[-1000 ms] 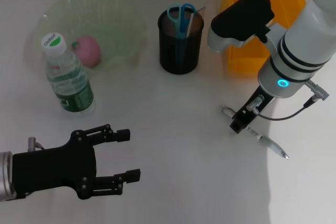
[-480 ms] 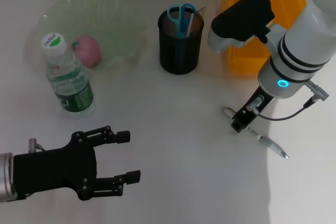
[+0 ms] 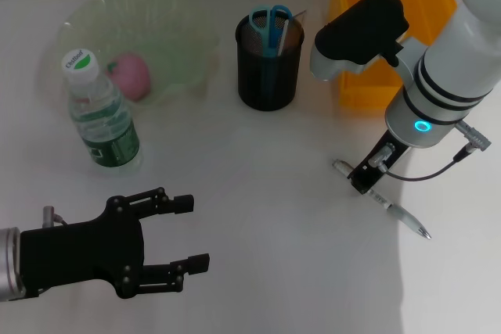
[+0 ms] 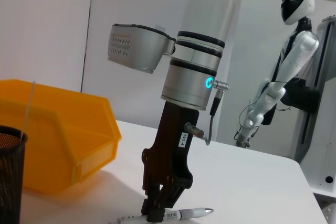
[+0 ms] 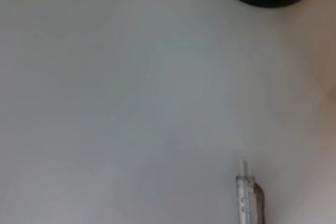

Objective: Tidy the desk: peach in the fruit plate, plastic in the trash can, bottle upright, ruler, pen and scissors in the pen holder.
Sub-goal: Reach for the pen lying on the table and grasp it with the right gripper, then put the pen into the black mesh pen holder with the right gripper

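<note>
Change: right end effector (image 3: 361, 182) has closed further on the pen since a second ago; left arm unmoved.
Pen (image 3: 383, 200): lying flat on the white counter (image 3: 266, 193), well in front of the pen holder.
Right end effector grip: down at the pen's near end, tips touching the barrel; nearly closed.
Left end effector (image 3: 190, 232): hovering low at the counter's front, fingers apart, holding nothing.
Pen holder (image 3: 268, 62): black mesh, scissors (image 3: 271, 25) standing inside.
Bottle (image 3: 100, 115): upright beside the fruit plate (image 3: 164, 29).
Peach (image 3: 130, 77): in the fruit plate.
Orange bin (image 3: 391, 5): behind the right arm.
</note>
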